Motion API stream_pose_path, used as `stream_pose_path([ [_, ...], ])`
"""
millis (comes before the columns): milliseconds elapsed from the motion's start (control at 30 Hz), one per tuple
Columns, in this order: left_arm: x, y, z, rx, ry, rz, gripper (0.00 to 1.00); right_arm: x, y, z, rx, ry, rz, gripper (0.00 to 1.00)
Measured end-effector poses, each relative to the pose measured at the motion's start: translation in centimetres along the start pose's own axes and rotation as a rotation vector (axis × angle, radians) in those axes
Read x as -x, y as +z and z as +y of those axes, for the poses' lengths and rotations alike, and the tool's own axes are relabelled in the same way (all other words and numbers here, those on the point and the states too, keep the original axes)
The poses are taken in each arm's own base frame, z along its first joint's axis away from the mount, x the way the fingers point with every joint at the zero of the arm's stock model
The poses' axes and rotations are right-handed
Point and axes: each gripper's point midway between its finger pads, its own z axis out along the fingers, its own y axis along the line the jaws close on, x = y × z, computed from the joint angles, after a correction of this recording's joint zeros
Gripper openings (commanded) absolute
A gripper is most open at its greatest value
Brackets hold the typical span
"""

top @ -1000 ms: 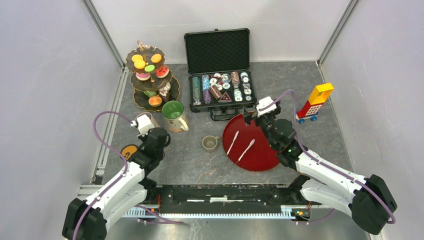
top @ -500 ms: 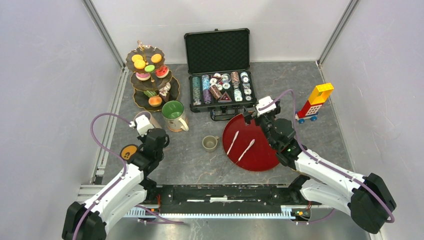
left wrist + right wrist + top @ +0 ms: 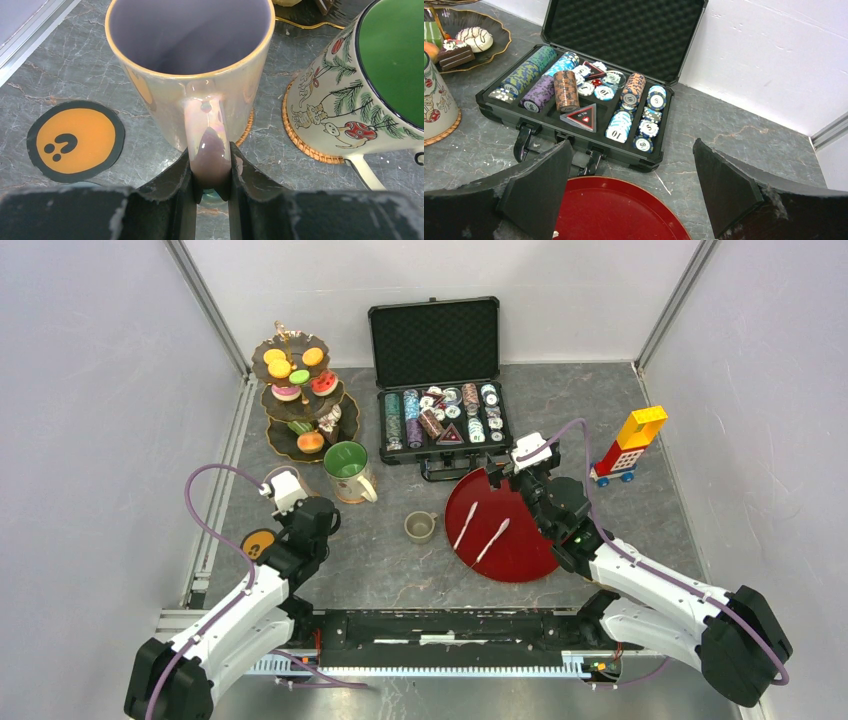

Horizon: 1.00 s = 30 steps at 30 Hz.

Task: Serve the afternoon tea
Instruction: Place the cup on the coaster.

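The left end effector [image 3: 210,170] is pinched on the handle [image 3: 207,125] of the shiny pale mug [image 3: 165,100], which stands on the table [image 3: 270,165] beside the green mug [image 3: 350,120] and looks hard, slippery and easy to break, while the right end effector [image 3: 631,150] gapes wide, empty.

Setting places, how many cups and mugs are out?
3: pearly iridescent mug in the left fingers, green-lined Christmas mug beside it, small olive cup near the round red tray.
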Motion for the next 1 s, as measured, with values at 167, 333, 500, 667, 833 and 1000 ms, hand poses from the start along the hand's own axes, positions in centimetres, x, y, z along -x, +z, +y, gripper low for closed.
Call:
stream_pose_path([
  [167,0.1,0.0,-0.09,-0.003,-0.005,-0.003,0.02,-0.01,-0.01,0.02,0.001,0.0,-0.001,0.98],
  [333,0.36,0.04,-0.33,-0.01,-0.017,-0.012,0.02,-0.12,-0.02,0.08,0.004,0.0,0.0,0.98],
  [500,0.5,0.15,-0.58,-0.014,-0.025,-0.018,0.02,-0.17,-0.03,0.07,0.003,-0.001,0.001,0.98],
  [667,-0.04,0.28,-0.35,-0.001,-0.003,-0.002,0.02,-0.19,-0.04,0.08,0.004,-0.001,0.001,0.98],
  [833,-0.12,0.33,-0.1,0.018,0.018,0.007,0.02,-0.19,-0.04,0.13,0.006,0.0,-0.001,0.98],
  [1000,-0.1,0.39,-0.07,0.027,0.025,0.01,0.05,-0.21,-0.04,0.16,0.009,0.0,-0.002,0.98],
])
